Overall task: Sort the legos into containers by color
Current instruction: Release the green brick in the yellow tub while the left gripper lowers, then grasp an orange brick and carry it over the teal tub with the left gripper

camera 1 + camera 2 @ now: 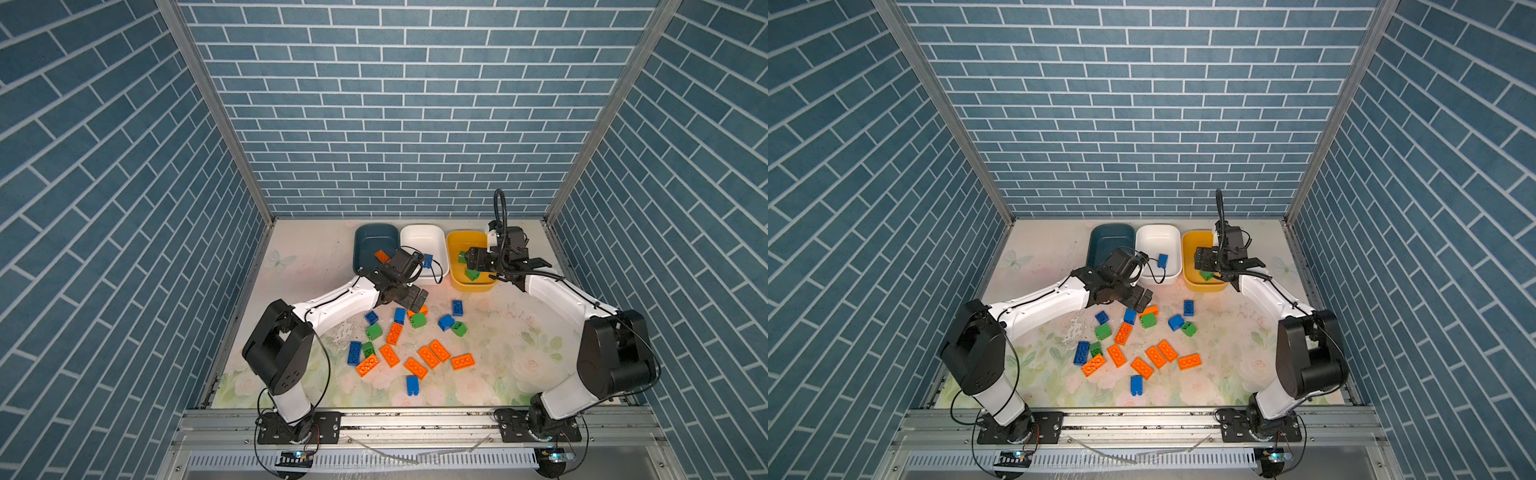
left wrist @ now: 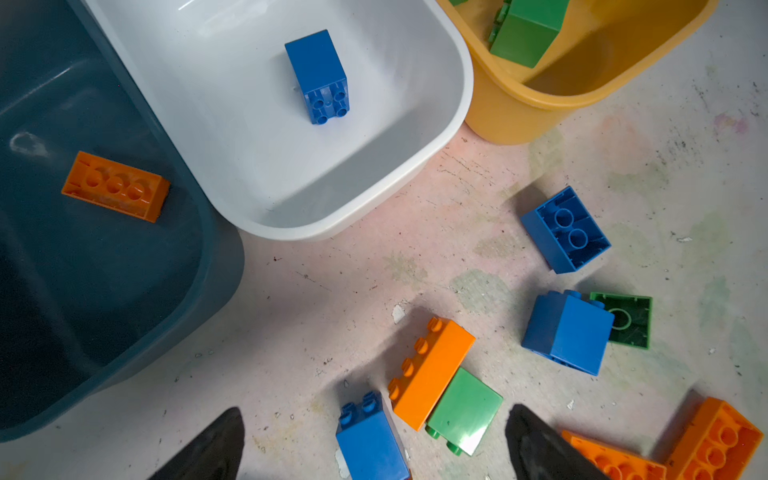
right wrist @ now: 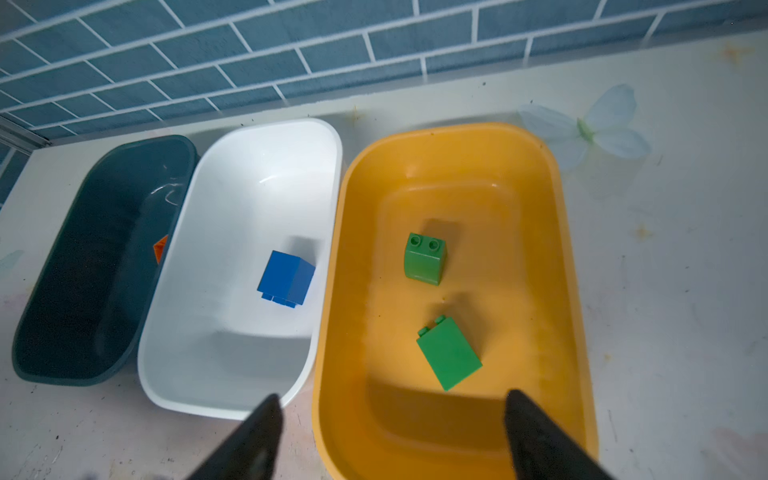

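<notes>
Three containers stand in a row at the back: a teal tub [image 1: 365, 241] holding one orange lego [image 2: 116, 187], a white tub [image 1: 419, 237] holding one blue lego [image 3: 286, 278], and a yellow tub [image 3: 457, 166] with two green legos [image 3: 424, 259] [image 3: 449, 357]. My right gripper [image 3: 392, 399] hangs open and empty over the yellow tub's near end. My left gripper [image 2: 376, 415] is open well above the table, over an orange lego that touches a green one [image 2: 465, 411], with a blue one beside it.
Several loose orange, blue and green bricks [image 1: 411, 336] lie scattered mid-table in front of the tubs. A lone blue brick [image 1: 412, 384] stands nearer the front edge. Blue brick-pattern walls enclose the table on three sides.
</notes>
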